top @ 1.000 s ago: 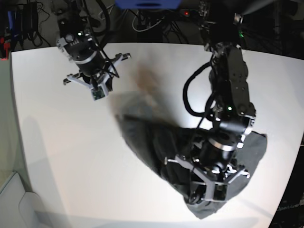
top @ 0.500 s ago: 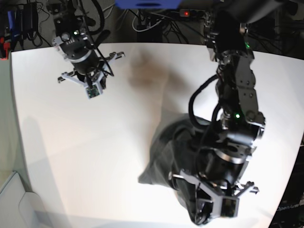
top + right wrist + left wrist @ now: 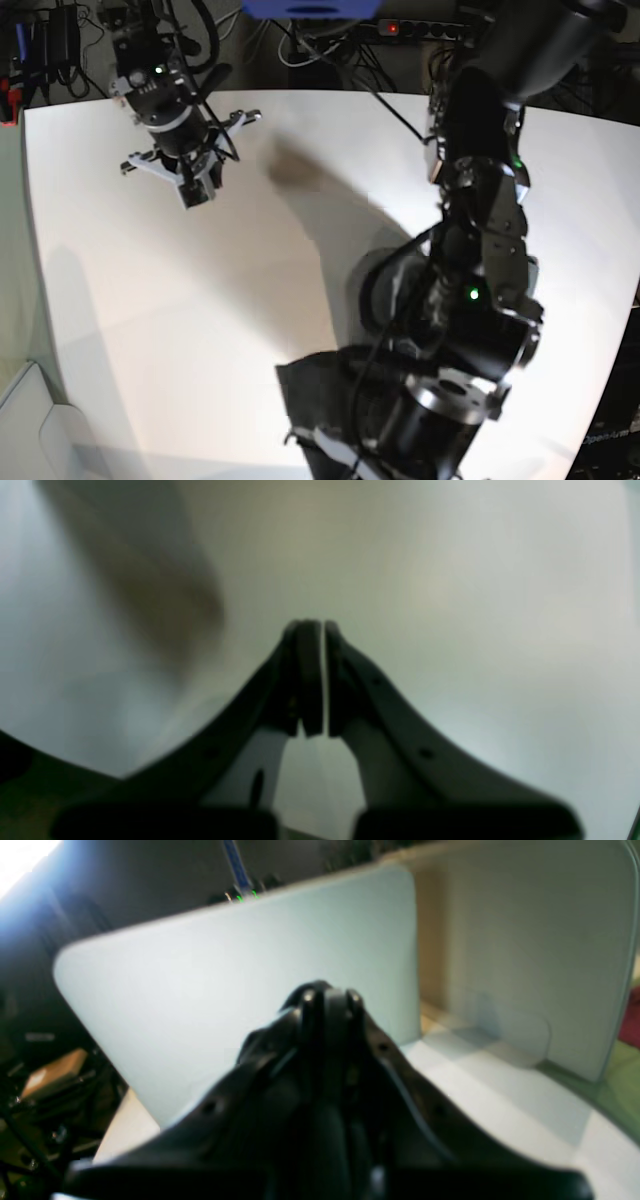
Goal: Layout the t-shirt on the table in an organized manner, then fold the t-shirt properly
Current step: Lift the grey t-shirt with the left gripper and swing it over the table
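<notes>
We see the t-shirt (image 3: 320, 385) as a dark bunched mass at the near edge of the tabletop (image 3: 150, 300), mostly hidden under the left arm, which fills the lower right of the base view. Left gripper (image 3: 327, 997): in its wrist view the jaws are pressed together, tips dark and blurred; we cannot tell whether cloth is pinched between them. That view looks out across the tabletop towards a pale wall. Right gripper (image 3: 311, 630): jaws nearly touching, only a thin slit between them, nothing held, bare tabletop below with a blurry brownish shadow. In the base view the right gripper (image 3: 195, 190) hangs over the far left corner, well apart from the t-shirt.
</notes>
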`<state>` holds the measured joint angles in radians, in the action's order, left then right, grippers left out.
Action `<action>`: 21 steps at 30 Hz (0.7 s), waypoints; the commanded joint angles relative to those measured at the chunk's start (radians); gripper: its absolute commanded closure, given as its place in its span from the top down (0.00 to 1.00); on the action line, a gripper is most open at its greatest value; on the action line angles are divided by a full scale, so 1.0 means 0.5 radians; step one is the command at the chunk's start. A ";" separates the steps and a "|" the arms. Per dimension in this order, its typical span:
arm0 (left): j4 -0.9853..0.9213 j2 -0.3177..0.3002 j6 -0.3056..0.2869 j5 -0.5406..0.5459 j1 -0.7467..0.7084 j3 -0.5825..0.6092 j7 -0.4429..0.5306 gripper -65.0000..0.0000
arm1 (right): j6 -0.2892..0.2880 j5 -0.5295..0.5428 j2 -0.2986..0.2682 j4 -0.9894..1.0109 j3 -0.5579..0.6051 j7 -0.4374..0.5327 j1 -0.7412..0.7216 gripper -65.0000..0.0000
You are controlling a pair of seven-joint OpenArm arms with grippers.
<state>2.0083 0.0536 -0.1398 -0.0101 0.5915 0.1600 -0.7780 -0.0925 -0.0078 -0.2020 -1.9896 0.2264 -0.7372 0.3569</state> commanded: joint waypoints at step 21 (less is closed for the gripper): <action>-0.155 -0.109 0.002 -0.055 0.430 -0.134 -0.023 0.02 | -0.004 0.005 -0.006 -0.036 -0.003 0.034 -0.009 0.00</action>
<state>1.9182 -0.0067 -0.1467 -0.0334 0.7670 0.0967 -0.8143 -0.0925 -0.0040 -0.2001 -1.9896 0.2272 -0.7406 0.3580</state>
